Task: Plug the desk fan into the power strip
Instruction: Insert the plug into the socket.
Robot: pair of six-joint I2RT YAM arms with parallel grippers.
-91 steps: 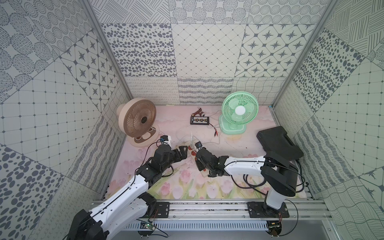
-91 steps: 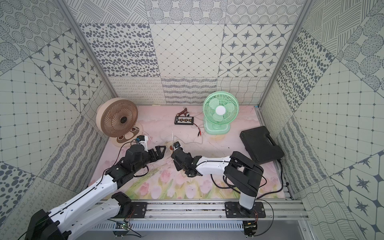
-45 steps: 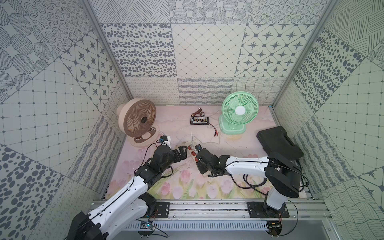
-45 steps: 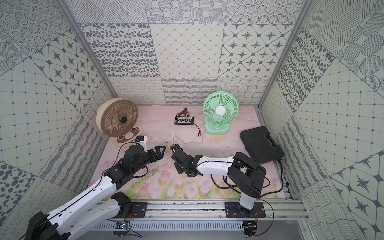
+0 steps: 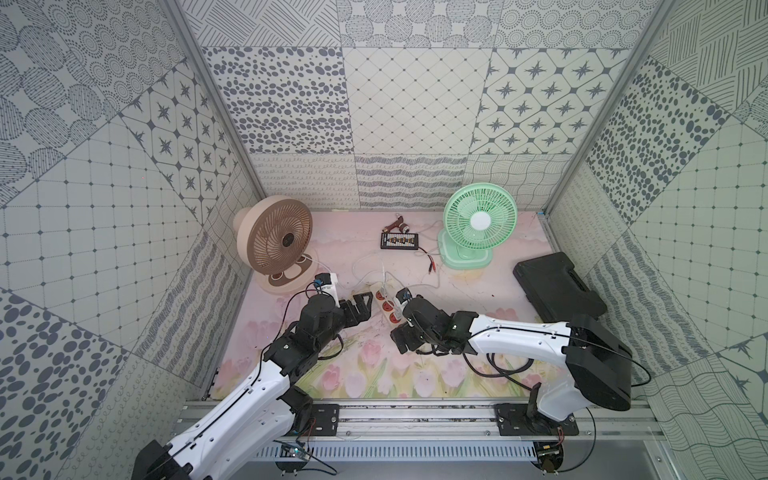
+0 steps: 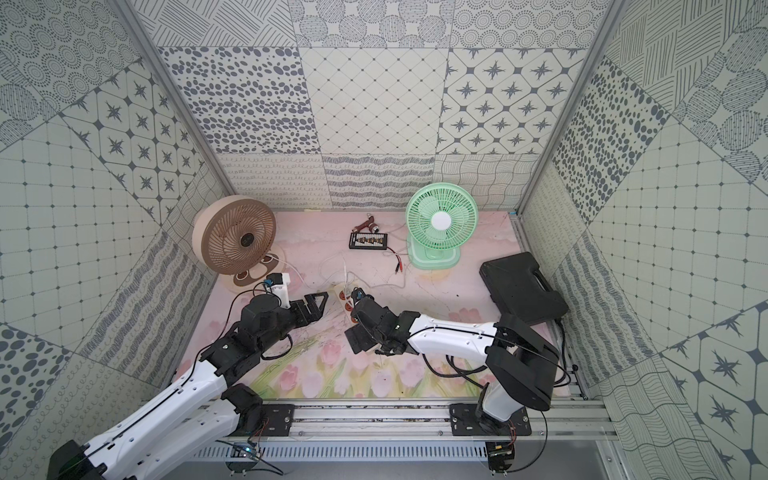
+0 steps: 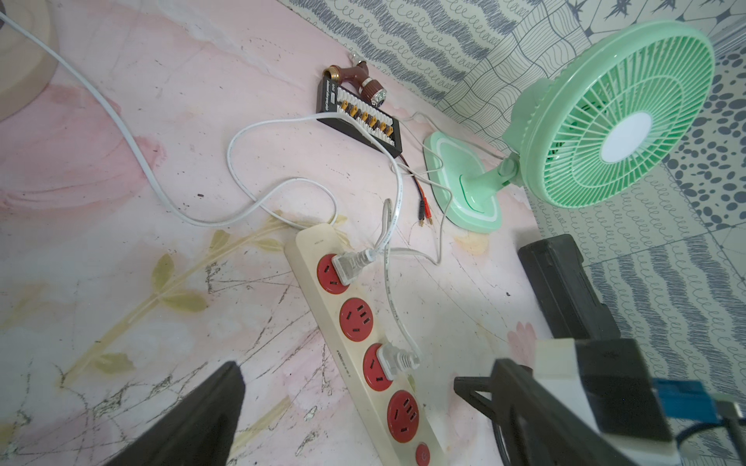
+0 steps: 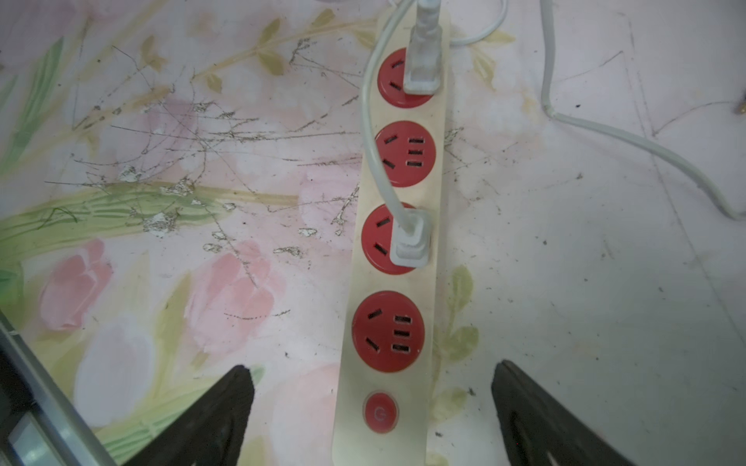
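The green desk fan [image 5: 480, 220] stands at the back of the table [image 5: 478, 299], well apart from the power strip [image 8: 397, 282] lying between the arms. The right gripper [image 8: 371, 375] hangs over the strip's end with the red button [image 8: 380, 412], jaws wide and empty; the left gripper [image 7: 345, 373] is near the strip, equally wide and empty. A white plug [image 8: 411, 242] sits pushed into the socket second from that button, and a second plug [image 8: 422, 68] fills the farthest; two sockets are bare. The plugging looks done, though which cord is the fan's I cannot trace
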